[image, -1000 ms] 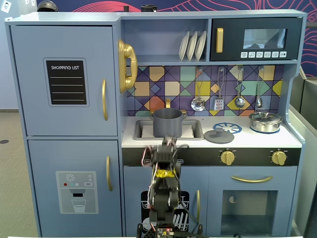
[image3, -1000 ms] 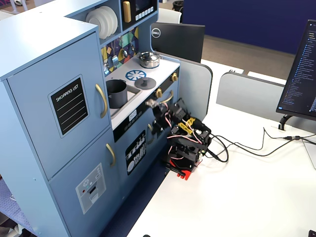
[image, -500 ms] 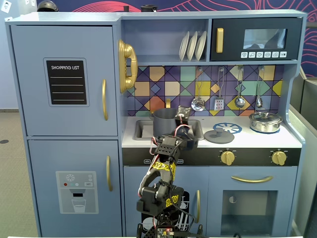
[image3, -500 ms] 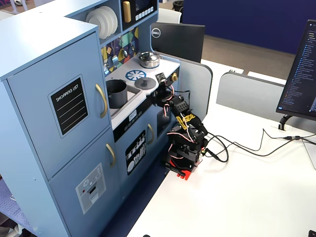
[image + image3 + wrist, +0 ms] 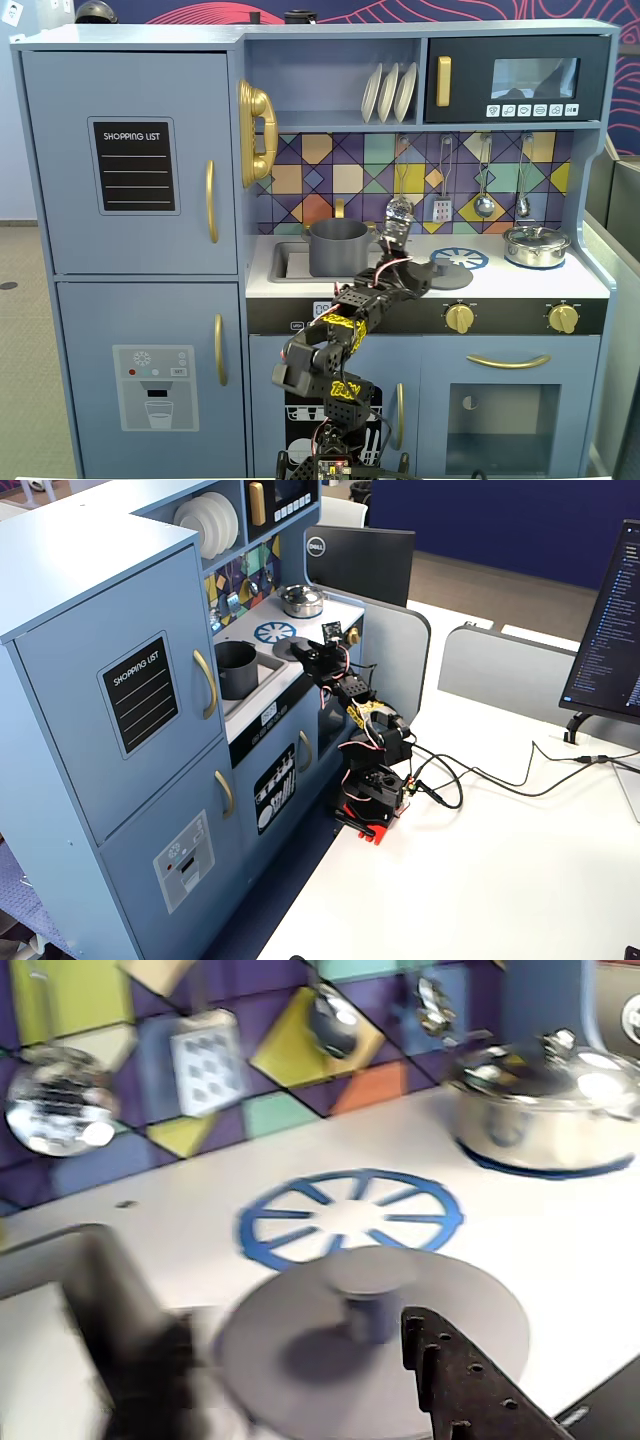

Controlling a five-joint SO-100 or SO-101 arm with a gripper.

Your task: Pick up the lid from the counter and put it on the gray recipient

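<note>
**Lid dead ahead, jaws straddling the knob**

In the wrist view my gripper (image 5: 300, 1380) is spread open, empty, one dark finger at 5 o'clock, the other a blur at 8 o'clock. Between them, just beyond, lies the lid (image 5: 440, 1305), flat on the counter (image 5: 560, 1250), knob up. It's round, so no long axis to line up. In a fixed view the gray recipient (image 5: 338, 248) sits at 9 o'clock of the lid. Motion blur hides whether anything touches yet.
</note>
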